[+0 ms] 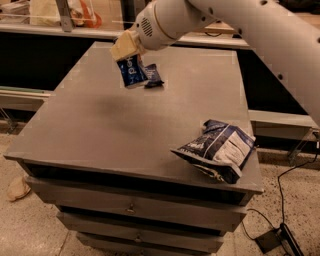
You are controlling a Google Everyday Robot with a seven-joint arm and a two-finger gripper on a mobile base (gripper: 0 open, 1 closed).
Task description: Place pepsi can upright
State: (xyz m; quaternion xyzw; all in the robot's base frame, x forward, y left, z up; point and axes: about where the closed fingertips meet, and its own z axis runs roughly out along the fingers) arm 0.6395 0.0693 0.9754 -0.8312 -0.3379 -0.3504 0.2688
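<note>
My gripper (127,54) is over the far left part of the grey table (100,135). Its cream fingers (123,47) are shut on the top of the pepsi can (131,73). The can is small and blue with white lettering. It hangs nearly upright, tilted a little, and is lifted clear of the table top. The white arm reaches in from the upper right.
A small dark snack packet (153,76) lies on the table just right of the can. A larger blue-and-white crinkled chip bag (218,148) lies near the front right edge. A counter with bags (50,12) runs behind the table. A cable and pedal (274,239) lie on the floor at right.
</note>
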